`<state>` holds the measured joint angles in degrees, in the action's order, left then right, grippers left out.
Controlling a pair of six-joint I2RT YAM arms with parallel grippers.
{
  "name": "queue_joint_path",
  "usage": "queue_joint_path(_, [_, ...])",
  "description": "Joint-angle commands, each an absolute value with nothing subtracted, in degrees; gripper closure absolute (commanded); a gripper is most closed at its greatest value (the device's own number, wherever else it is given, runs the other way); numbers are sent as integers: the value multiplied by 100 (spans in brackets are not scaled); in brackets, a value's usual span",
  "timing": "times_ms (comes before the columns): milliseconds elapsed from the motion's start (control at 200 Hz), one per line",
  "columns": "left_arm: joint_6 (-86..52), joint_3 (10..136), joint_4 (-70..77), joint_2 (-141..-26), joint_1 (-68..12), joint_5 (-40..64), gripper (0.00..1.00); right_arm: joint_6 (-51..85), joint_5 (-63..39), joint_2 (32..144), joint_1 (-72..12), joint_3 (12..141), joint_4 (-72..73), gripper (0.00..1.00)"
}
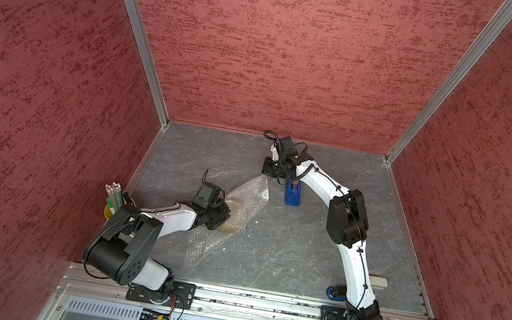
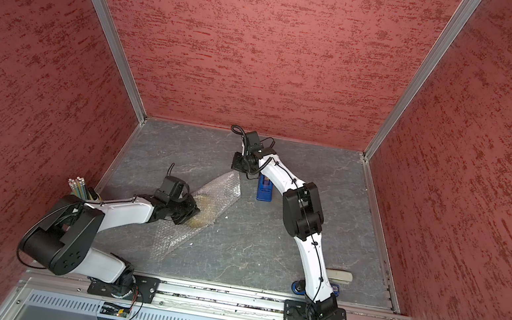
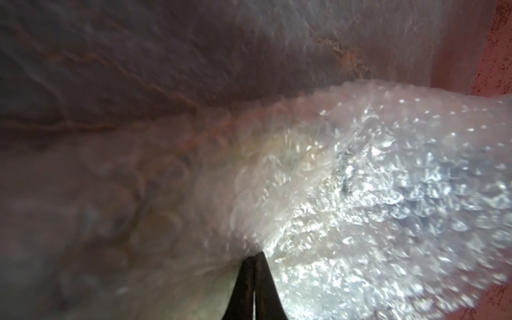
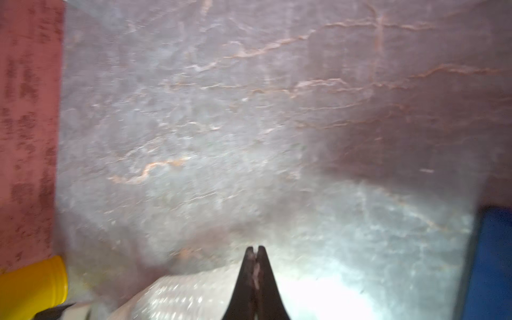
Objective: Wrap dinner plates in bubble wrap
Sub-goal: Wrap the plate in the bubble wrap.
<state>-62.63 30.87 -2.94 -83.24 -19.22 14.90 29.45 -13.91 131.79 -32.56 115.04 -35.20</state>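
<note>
Pinching bubble wrap (image 1: 253, 192): left gripper (image 3: 254, 258); plate (image 1: 234, 219) covered.

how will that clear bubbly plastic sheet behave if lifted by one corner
Probably floppy: the clear bubbly plastic sheet creases and drapes over the round yellow plate. Likely light: thin enough to see through. Its glossy highlights hint it may slip.

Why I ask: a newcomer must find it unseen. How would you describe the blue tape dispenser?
On the grey stone-look tabletop, look toward the far red wall, beside the right arm's forearm. The tape dispenser sits there, next to the bubble wrap's far corner. It is opaque blue and boxy; the wrap is clear and limp.
</note>
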Motion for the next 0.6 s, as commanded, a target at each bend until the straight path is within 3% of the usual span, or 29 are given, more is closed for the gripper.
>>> queue_joint_path(0, [-6302, 2847, -774, -8536, -1875, 1249, 93, 3159, -1413, 12472, -3770, 11091, -3241, 100])
queue_joint_path(256, [-6316, 2769, -659, -8537, -1880, 1263, 94, 4306, -1850, 11621, -4562, 9208, -1684, 100])
queue_joint_path(596, [-6486, 2557, -387, -8333, -1881, 1188, 95, 5462, -2431, 11768, -4996, 7639, -181, 100])
